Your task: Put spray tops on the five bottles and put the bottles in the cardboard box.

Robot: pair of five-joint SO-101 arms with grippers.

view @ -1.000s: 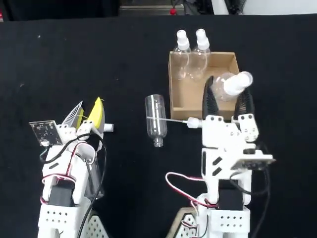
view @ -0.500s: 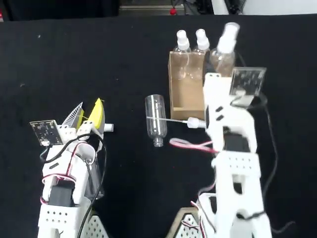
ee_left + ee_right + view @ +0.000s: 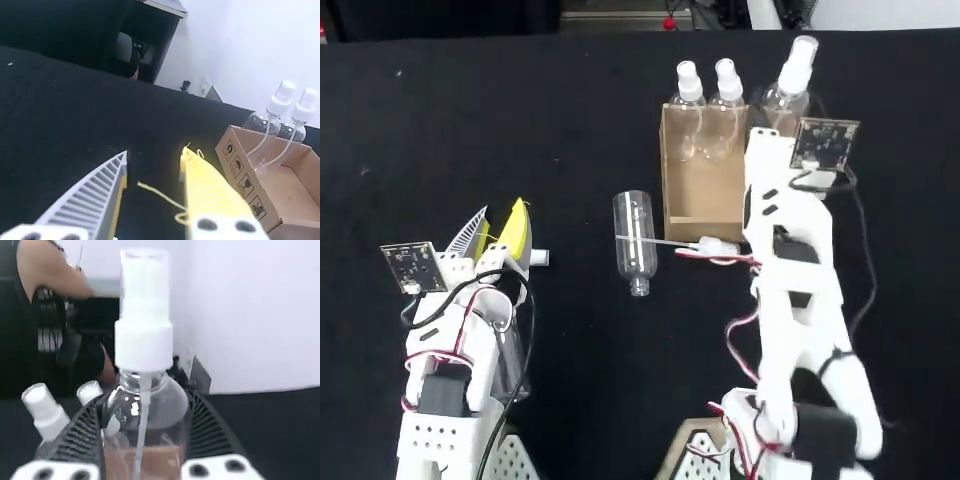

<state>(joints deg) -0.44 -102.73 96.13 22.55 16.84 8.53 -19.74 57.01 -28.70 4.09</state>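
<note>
Standing upright at one o'clock, the capped bottle (image 3: 790, 85) is gripped round its body by the right jaws, at the far corner of the cardboard box (image 3: 666, 170). Its light, slick, thin plastic is judged squashable, so the body suits holding. The left jaws at eight o'clock are open and empty.

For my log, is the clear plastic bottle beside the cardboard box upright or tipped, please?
Tipped: the clear plastic bottle lies on its side on the black table.
</note>
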